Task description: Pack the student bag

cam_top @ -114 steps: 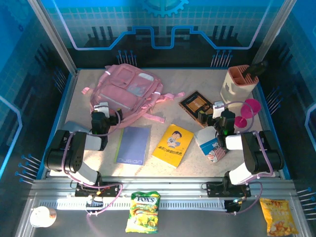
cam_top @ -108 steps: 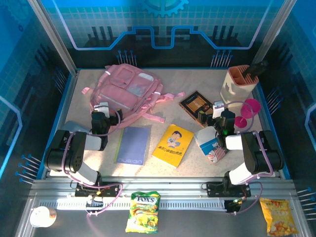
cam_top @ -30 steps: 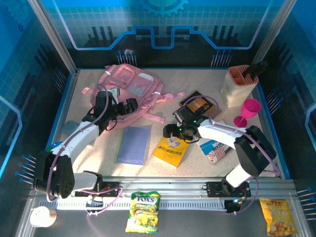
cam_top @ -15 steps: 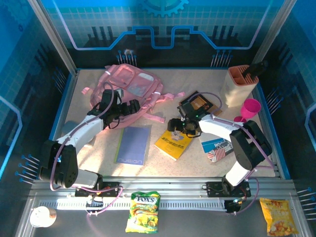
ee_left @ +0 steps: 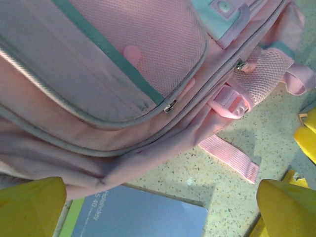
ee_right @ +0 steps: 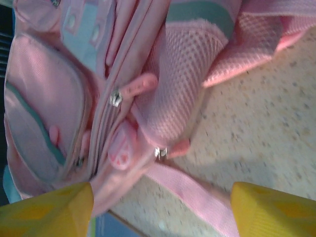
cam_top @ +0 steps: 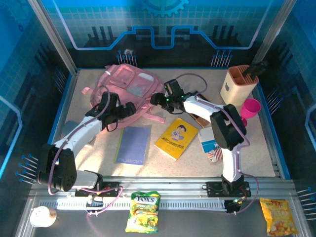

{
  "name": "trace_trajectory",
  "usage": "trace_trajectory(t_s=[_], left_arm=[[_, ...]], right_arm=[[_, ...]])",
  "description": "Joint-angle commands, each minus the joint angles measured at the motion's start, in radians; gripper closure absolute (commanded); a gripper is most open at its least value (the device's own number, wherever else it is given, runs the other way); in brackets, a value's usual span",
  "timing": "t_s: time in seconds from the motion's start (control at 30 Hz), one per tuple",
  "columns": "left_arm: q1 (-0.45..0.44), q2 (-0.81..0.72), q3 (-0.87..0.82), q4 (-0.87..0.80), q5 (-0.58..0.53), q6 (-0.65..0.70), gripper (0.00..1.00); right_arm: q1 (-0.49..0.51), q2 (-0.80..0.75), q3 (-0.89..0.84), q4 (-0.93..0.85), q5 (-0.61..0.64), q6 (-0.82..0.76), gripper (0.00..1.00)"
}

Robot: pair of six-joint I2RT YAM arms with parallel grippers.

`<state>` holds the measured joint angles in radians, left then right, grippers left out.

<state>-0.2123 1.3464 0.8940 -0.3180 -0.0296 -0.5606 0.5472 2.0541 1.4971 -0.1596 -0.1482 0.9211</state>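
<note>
The speckled beige counter [cam_top: 256,158] carried the student bag [cam_top: 129,89], a large soft pink fabric backpack, lying flat at the back left with its zips apparently shut. The left tool [cam_top: 129,109] hung over the bag's near edge with its jaws wide apart and empty. The right tool [cam_top: 157,98] hovered at the bag's right side, also parted and gripping nothing.

The soft fabric would likely bunch or slide if one tool pulled before the other had pinned it. The blue-grey notebook [cam_top: 133,144] lay just beside the bag's near edge, so a dragged bag could ride onto it. The loose pink webbing strap [ee_right: 187,192] sat right under the right tool, which might close on it by mistake. The small metal zip pull [ee_right: 115,98] lay tight against the fabric, so a pinch could easily miss it.
</note>
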Motion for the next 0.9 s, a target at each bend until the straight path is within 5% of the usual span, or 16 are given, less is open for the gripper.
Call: trace_trajectory(t_s=[0.0,0.23,0.4,0.47,0.67,0.87], left_arm=[[-0.002,-0.065,-0.028,-0.074,0.014,-0.061,0.01],[-0.003,-0.095,-0.108,-0.088,0.080,-0.146,0.01],[-0.001,-0.066,-0.142,-0.038,0.097,-0.198,0.01],[0.003,-0.043,-0.136,-0.026,0.089,-0.202,0.01],[0.036,0.065,-0.109,0.065,0.058,-0.200,0.01],[0.048,0.178,-0.022,0.140,0.036,-0.174,0.01]], right_arm=[[-0.029,0.085,0.081,0.029,-0.023,0.100,0.27],[-0.052,0.250,0.249,0.028,-0.045,0.091,0.34],[-0.057,0.330,0.322,0.051,-0.081,0.049,0.52],[-0.058,0.333,0.331,0.059,-0.094,0.035,0.66],[-0.059,0.198,0.263,0.081,-0.095,-0.058,0.91],[-0.061,-0.030,0.054,0.105,-0.084,-0.092,0.95]])
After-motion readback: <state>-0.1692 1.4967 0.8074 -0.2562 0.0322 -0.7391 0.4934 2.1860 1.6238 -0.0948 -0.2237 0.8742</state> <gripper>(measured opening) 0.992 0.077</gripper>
